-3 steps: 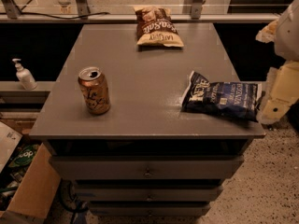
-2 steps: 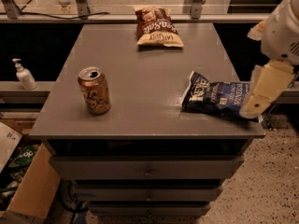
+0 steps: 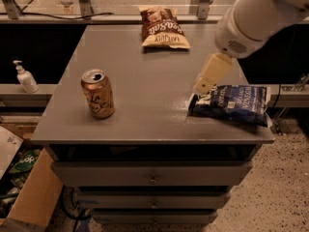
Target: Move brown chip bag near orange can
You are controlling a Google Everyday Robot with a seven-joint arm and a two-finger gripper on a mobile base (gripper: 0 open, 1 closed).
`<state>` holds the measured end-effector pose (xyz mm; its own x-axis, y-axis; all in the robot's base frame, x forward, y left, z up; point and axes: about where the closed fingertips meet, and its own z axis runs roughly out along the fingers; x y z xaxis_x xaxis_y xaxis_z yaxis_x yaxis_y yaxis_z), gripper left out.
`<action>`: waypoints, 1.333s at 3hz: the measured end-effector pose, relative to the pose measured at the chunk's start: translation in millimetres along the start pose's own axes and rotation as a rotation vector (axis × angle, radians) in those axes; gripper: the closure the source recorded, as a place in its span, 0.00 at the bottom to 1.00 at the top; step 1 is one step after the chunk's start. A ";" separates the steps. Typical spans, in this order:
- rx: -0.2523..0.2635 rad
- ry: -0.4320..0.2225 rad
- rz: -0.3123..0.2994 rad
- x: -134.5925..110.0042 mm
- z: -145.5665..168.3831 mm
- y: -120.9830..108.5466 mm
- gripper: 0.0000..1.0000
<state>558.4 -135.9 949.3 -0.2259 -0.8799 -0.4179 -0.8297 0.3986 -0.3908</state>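
The brown chip bag lies flat at the far edge of the grey table, cream-yellow band toward me. The orange can stands upright near the table's front left. My gripper hangs from the white arm at the right, above the table's right-middle, just over the left end of the dark blue chip bag. It is well short of the brown bag and far right of the can. Nothing shows in it.
A dark blue chip bag lies at the table's front right corner. A white pump bottle stands on a ledge at the left. Drawers sit under the tabletop. A cardboard box is on the floor at lower left.
My arm has swung in from the right edge, leftward and over the table; the gripper is now above the blue bag's left end. The bags and can have not moved.
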 end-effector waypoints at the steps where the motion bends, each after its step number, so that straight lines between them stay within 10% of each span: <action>1: 0.025 -0.021 0.005 -6.5 -0.2 -6.0 0.00; 4: 0.092 -0.086 0.078 -16.2 57.5 -49.2 0.00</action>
<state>632.2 -126.4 928.1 -0.2404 -0.8215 -0.5170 -0.7601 0.4906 -0.4261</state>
